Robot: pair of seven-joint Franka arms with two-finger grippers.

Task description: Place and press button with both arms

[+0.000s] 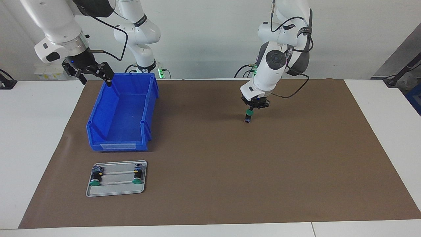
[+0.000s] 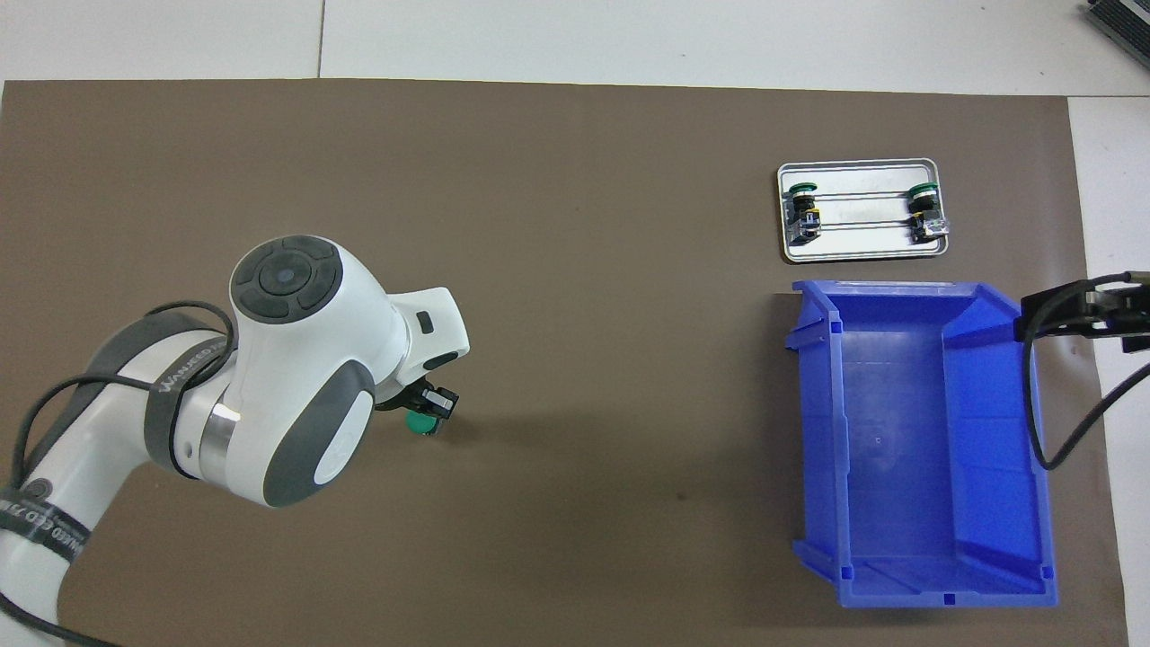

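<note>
Seen from the facing view: a brown mat (image 1: 210, 184) over a white table, two white arms reaching in from the top. Over the mat toward the left arm's end, the left gripper (image 1: 251, 111), fingertips drawn together and clamped on the button (image 1: 249, 116), gripping at or just under its green cap. Held roughly upright, long axis close to vertical with a slight tilt, green cap uppermost, blue-grey block lowest and at or just above the mat; contact with the mat not clear. Directly under the jaws, then, with no sideways offset. Well apart, toward the right arm's end, a blue bin (image 1: 122, 141) standing empty, and farther from the robots than the bin, a small metal tray (image 1: 115, 192) carrying two more buttons lying on their sides. Over the bin's nearer corner, the right gripper (image 1: 91, 73), fingers spread apart, holding nothing, waiting. Probable next step: setting the held button down on the mat, roughly where it is now. Left arm alone in possession; right arm closer to the tray and bin.
</note>
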